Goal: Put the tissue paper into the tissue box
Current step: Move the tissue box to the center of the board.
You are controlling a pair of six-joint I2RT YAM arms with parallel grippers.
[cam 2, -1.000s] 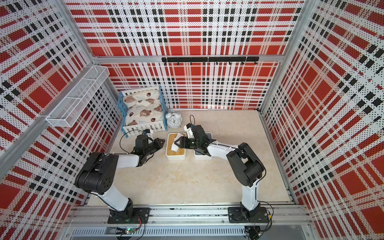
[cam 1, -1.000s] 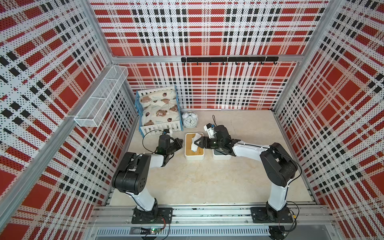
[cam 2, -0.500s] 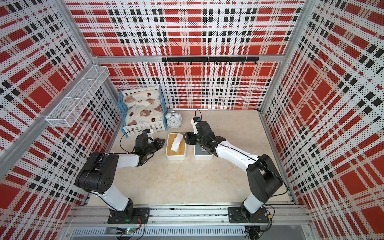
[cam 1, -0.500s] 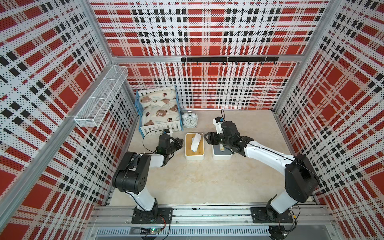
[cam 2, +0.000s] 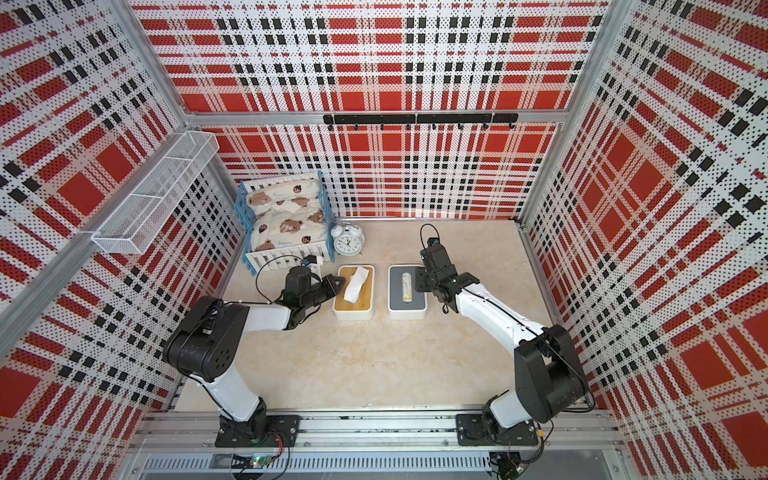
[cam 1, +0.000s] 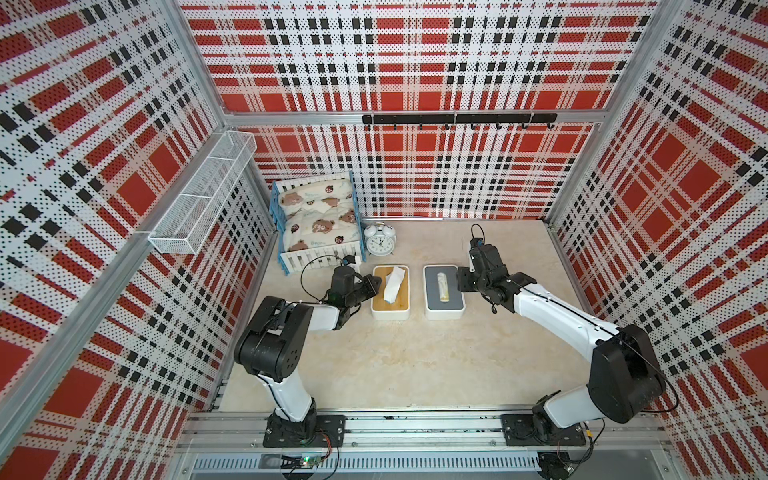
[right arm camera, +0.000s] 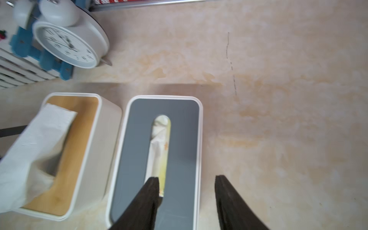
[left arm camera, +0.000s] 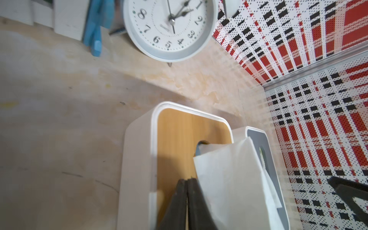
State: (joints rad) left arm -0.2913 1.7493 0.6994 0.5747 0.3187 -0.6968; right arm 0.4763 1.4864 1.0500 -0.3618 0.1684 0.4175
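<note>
A white tissue paper (cam 1: 392, 284) (cam 2: 357, 284) sticks up out of the slot of the wooden-lidded tissue box (cam 1: 390, 316) (left arm camera: 137, 159) and leans over its lid. My left gripper (cam 1: 376, 281) (left arm camera: 187, 180) is shut with nothing between its fingers, its tips over that lid's left edge, right beside the tissue (left arm camera: 229, 179). A grey-lidded box (cam 1: 444, 305) (right arm camera: 179, 139) stands to the right, with crumpled paper (right arm camera: 159, 149) down in its slot. My right gripper (cam 1: 461, 276) (right arm camera: 187, 178) is open and empty. One of its fingers is over the grey lid and the other is past the box's right edge.
A white alarm clock (cam 1: 379, 241) and a blue-and-white toy bed (cam 1: 318, 220) stand just behind the boxes at the back left. A wire basket (cam 1: 203, 195) hangs on the left wall. A black hook rail (cam 1: 457, 119) runs along the back wall.
My right gripper has pulled back rightwards from the tissue over the wooden-lidded box to the grey box's right side, its jaws a little narrower. The left arm has moved slightly rightwards.
</note>
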